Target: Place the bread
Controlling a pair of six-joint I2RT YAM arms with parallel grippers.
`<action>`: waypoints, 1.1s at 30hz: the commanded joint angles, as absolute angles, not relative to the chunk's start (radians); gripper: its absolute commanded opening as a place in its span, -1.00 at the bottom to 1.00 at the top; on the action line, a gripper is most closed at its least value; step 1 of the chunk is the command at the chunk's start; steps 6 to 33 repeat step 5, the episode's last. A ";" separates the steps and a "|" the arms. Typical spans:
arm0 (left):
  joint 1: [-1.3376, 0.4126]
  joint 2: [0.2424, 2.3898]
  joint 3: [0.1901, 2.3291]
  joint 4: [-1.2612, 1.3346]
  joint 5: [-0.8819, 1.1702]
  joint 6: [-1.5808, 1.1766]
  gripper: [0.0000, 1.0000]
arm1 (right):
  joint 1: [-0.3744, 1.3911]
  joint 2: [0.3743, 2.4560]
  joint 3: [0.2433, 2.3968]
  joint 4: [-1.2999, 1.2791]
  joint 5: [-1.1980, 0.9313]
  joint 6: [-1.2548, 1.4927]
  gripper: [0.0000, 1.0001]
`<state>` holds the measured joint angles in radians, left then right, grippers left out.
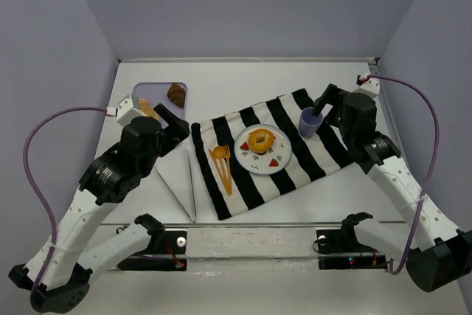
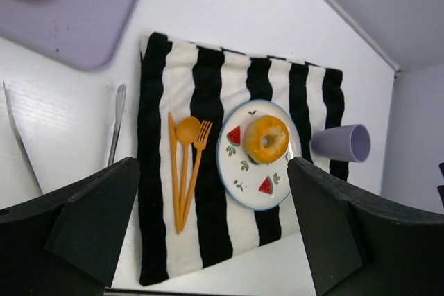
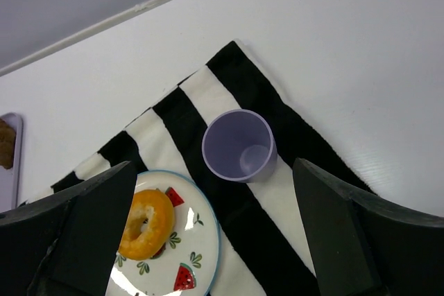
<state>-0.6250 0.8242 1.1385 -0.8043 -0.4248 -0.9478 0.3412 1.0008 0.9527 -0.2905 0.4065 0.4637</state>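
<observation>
The bread (image 1: 261, 140) is a glossy golden-orange ring lying on the white watermelon-print plate (image 1: 251, 161), which sits on a black-and-white striped cloth. It also shows in the left wrist view (image 2: 266, 138) and the right wrist view (image 3: 146, 223). My left gripper (image 1: 177, 127) is open and empty, raised over the cloth's left edge, left of the plate (image 2: 250, 179). My right gripper (image 1: 324, 108) is open and empty, raised above the purple cup (image 1: 310, 122), right of the plate (image 3: 198, 240).
A purple board (image 1: 156, 92) at the back left holds a dark brown lump (image 1: 176, 94) and a tan bread (image 1: 147, 108). Orange cutlery (image 1: 222, 164) lies on the cloth left of the plate. A pair of silver tongs (image 2: 116, 119) lies left of the cloth.
</observation>
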 commanded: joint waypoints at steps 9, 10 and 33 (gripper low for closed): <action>-0.620 0.880 1.131 -0.612 -0.549 -0.805 0.98 | 0.337 0.934 1.003 -0.316 0.550 0.532 1.00; -0.620 0.880 1.131 -0.612 -0.549 -0.805 0.98 | 0.337 0.934 1.003 -0.316 0.550 0.532 1.00; -0.620 0.880 1.131 -0.612 -0.549 -0.805 0.98 | 0.337 0.934 1.003 -0.316 0.550 0.532 1.00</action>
